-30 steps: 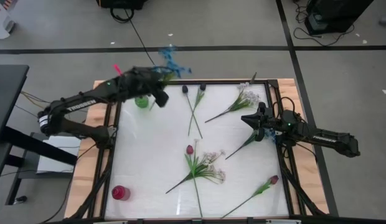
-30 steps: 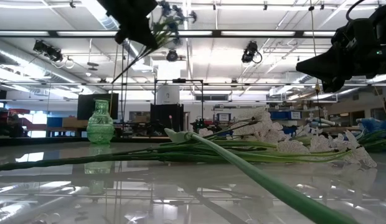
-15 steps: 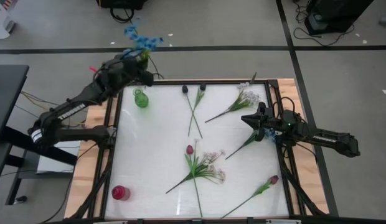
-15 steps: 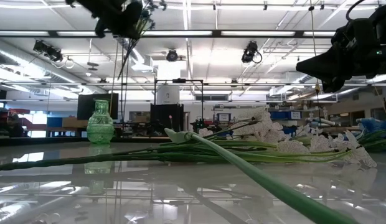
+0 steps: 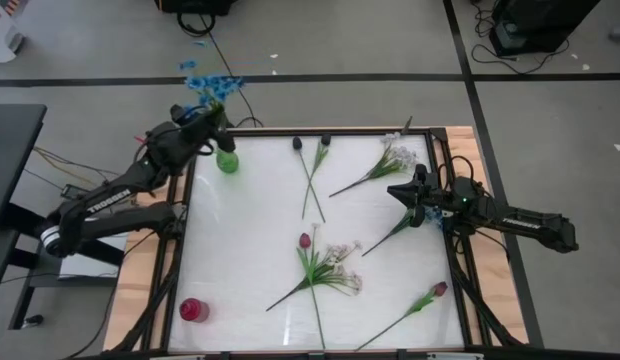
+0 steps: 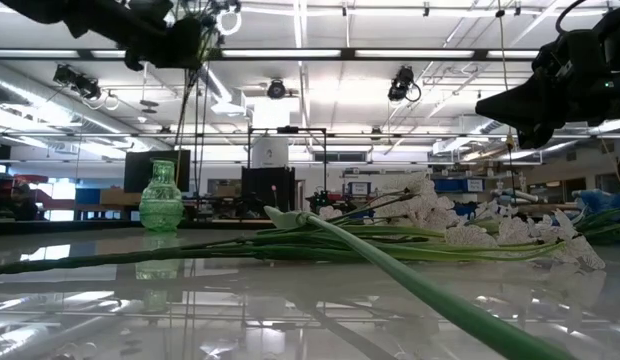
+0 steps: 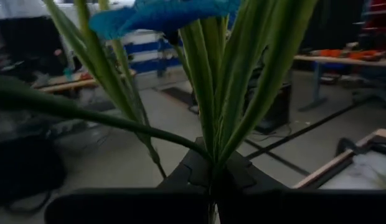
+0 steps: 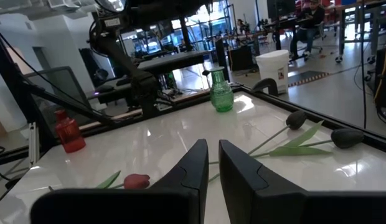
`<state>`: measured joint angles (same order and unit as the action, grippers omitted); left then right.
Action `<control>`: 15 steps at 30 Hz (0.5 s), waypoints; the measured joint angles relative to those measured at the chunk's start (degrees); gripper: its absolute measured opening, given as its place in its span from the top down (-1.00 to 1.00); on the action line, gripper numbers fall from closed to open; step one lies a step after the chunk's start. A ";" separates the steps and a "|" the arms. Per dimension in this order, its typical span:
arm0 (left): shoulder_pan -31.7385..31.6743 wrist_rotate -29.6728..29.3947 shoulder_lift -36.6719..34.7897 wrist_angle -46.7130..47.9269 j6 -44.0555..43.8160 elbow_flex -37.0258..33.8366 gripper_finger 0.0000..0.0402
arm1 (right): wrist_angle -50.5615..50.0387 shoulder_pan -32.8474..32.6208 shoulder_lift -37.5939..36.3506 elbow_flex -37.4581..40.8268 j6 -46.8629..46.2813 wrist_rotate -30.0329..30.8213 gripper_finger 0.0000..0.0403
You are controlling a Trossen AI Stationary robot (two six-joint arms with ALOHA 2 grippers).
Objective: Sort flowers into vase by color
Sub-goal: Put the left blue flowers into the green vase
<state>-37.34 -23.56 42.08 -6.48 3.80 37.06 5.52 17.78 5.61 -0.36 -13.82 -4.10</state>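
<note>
My left gripper is shut on a blue-blossomed flower, high over the table's far left corner, just left of the green vase. The vase also shows in the low view. My right gripper hangs slightly open and empty above the right side, over a flower stem. On the table lie two dark buds, a white spray, a pink tulip beside another white spray, and a second tulip. My left gripper pinches the blue flower's green stems and leaves between its two fingers, below the blossoms. The fingers come from the table's left. The flower stands upright, blossoms above the fingers, and its thin stem hangs below them, clear of the table.
A red vase stands at the near left corner. The wooden table frame and its dark rails border the white top. The bare white top lies between the two vases.
My left gripper has carried the blue flower from over the table's far edge, right of the green vase, toward the table's left, to the far left corner. The blossoms have swung left with it, and the stem now hangs nearly straight down.
</note>
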 joint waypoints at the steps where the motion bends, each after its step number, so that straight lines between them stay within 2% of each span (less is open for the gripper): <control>1: -0.37 -1.03 -0.74 1.34 -1.04 0.00 0.96 | 0.00 0.00 0.02 0.00 0.02 -0.02 0.75; 4: -1.82 -2.83 -2.37 4.54 -2.44 0.00 0.96 | 0.00 0.00 0.02 -0.01 0.00 -0.01 0.75; 9: -2.73 -2.31 -2.75 4.58 -2.96 -0.03 0.96 | 0.00 -0.02 0.00 -0.02 0.00 -0.02 0.75; 15: -2.72 -2.06 -3.57 -4.32 -4.46 -7.74 0.96 | 0.00 0.00 0.02 -0.02 0.00 -0.02 0.75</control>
<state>-40.06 -25.62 38.50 -10.80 -0.66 29.31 5.52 17.78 5.63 -0.38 -13.82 -4.12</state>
